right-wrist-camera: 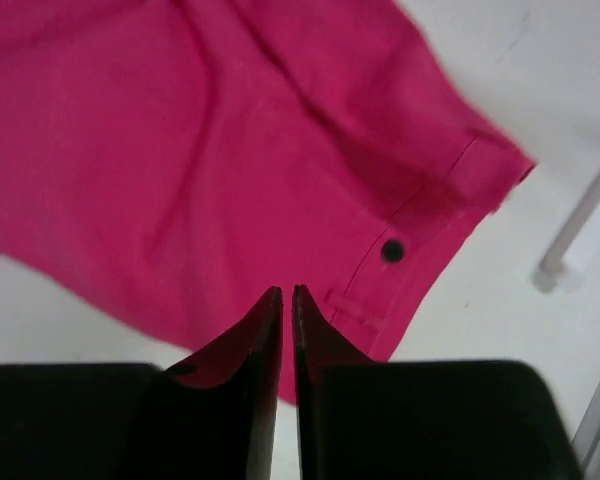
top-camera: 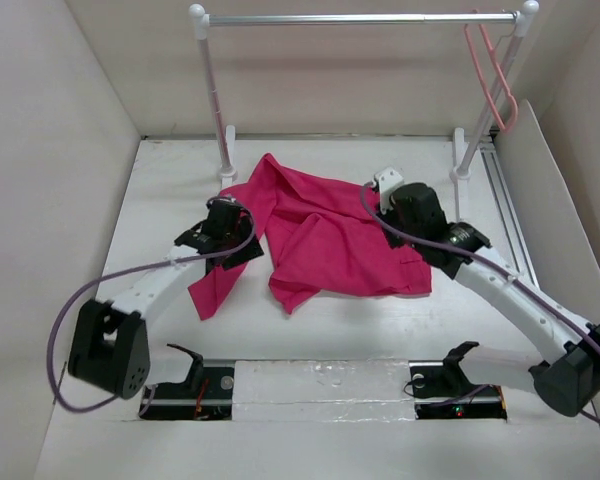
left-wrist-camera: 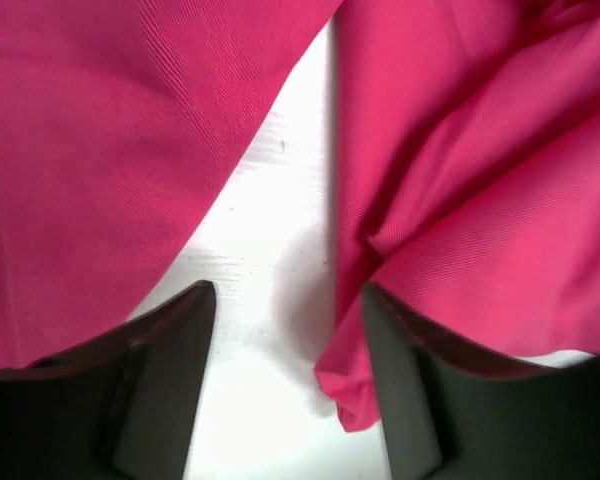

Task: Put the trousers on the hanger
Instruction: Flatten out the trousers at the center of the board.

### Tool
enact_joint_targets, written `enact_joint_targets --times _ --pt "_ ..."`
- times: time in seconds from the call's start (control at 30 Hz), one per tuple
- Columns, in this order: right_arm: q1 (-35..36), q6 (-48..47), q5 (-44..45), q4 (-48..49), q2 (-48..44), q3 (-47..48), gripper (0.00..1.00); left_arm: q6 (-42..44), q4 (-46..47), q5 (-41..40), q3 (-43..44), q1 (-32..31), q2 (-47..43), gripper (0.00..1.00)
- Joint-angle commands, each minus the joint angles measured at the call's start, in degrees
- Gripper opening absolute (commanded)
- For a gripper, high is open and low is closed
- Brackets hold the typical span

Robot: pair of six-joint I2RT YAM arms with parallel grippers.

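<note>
The magenta trousers (top-camera: pixel 325 240) lie crumpled and spread flat on the white table. The pale-pink hanger (top-camera: pixel 497 80) hangs by its hook from the right end of the rack's silver bar, away from both arms. My left gripper (top-camera: pixel 230 218) is at the cloth's left edge. In the left wrist view it (left-wrist-camera: pixel 288 300) is open, with bare table between the fingers, cloth on both sides and a folded corner (left-wrist-camera: pixel 345 395) by the right finger. My right gripper (top-camera: pixel 392 203) hovers over the waist end. In the right wrist view it (right-wrist-camera: pixel 285 292) is shut, empty, near the dark button (right-wrist-camera: pixel 392 250).
The white-posted rack (top-camera: pixel 212 90) with its silver bar (top-camera: pixel 360 18) stands at the back. Its right post foot (right-wrist-camera: pixel 570 255) is close to the waistband. A metal rail (top-camera: pixel 508 215) runs along the right wall. White walls enclose the table.
</note>
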Motion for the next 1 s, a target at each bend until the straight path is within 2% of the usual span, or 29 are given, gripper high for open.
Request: enact_joint_targets --times 0.0,0.1,0.13,0.2,0.37,0.43,0.53,0.67,0.7,0.77,0.8,0.87,0.9,0.97 --pt "0.1 3.7 -4.7 -1.4 -3.6 -4.7 0.18 -1.1 6.9 5.5 0.9 -0.2 5.7 0.58" --pt "-1.8 7.6 -4.1 -4.6 -8.0 -10.0 0.6 -2.0 10.6 7.0 1.9 -0.2 11.7 0.58" --pt "-2.9 9.8 -4.3 -5.2 -9.6 -13.3 0.79 -2.3 12.4 7.0 2.3 -0.2 13.4 0.58" --pt "-7.6 12.6 -5.9 -5.3 -13.7 -16.8 0.91 -3.1 14.4 6.9 3.6 -0.2 17.4 0.57" --pt "-21.0 15.5 -13.2 -2.4 -16.6 -26.7 0.92 -4.5 17.1 8.1 5.7 -0.2 23.5 0.54" --pt "-26.9 14.9 -18.7 1.7 -15.2 -28.4 0.92 -5.6 20.1 8.9 5.5 -0.2 25.4 0.52" --pt "-31.3 14.5 -20.8 4.1 -11.7 -28.4 0.91 -6.0 20.7 9.2 5.6 -0.2 26.8 0.47" --pt "-33.5 12.5 -26.9 8.2 -3.6 -27.9 0.83 -6.5 21.9 8.5 6.0 -0.2 28.9 0.39" --pt "-33.5 12.3 -27.7 9.9 -1.5 -28.0 0.7 -6.5 21.9 8.3 6.2 -0.2 29.7 0.26" --pt "-34.7 12.4 -27.5 13.3 -0.6 -29.1 0.49 -6.6 21.9 7.2 6.9 -0.2 30.5 0.1" --pt "-36.4 12.3 -28.5 15.0 -0.6 -29.9 0.3 -6.5 20.7 6.6 8.1 -0.2 31.1 0.0" --pt "-37.0 12.3 -29.9 15.5 -0.2 -29.9 0.15 -6.1 19.0 4.8 9.3 -0.2 30.6 0.0" --pt "-38.2 12.0 -30.5 15.8 -0.1 -29.7 0.01 -5.9 16.4 4.0 9.5 -0.2 28.6 0.0" --pt "-38.2 11.8 -29.2 15.1 -0.7 -27.9 0.0 -5.0 14.1 1.2 9.4 -0.2 25.2 0.0"
